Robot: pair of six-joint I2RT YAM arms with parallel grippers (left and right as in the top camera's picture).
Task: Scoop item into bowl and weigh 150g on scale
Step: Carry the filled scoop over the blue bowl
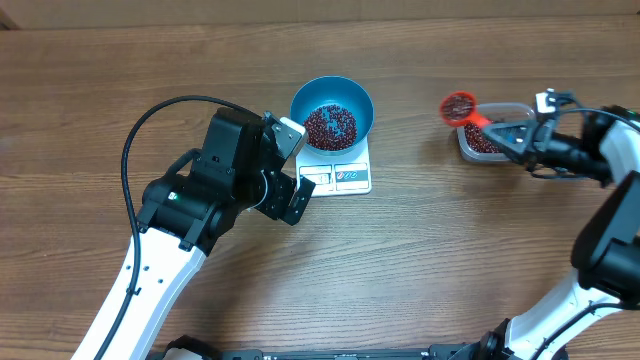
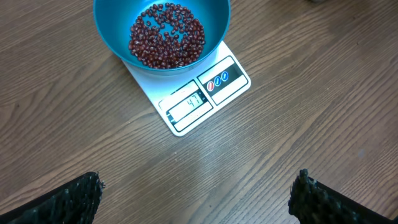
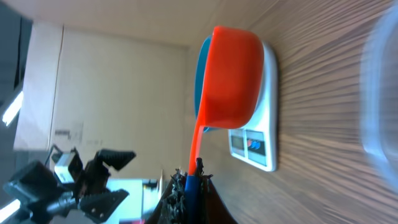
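The blue bowl (image 1: 332, 113) stands on the white scale (image 1: 345, 178) and holds a layer of dark red-brown beans (image 1: 329, 125). In the left wrist view the bowl (image 2: 112, 28) and the scale (image 2: 205, 93) lie ahead, display lit. My left gripper (image 1: 298, 168) hangs open just left of the scale, and its fingers (image 2: 87, 196) frame bare wood. My right gripper (image 1: 508, 137) is shut on the handle of an orange scoop (image 1: 459, 106) filled with beans, held level right of the bowl. In the right wrist view the scoop (image 3: 233, 78) hides most of the bowl (image 3: 198, 81).
A clear plastic tub (image 1: 492, 138) with more beans sits under my right gripper, right of the scale. A black cable (image 1: 150, 125) loops over the left arm. Bare wooden tabletop lies in front of the scale and to the left.
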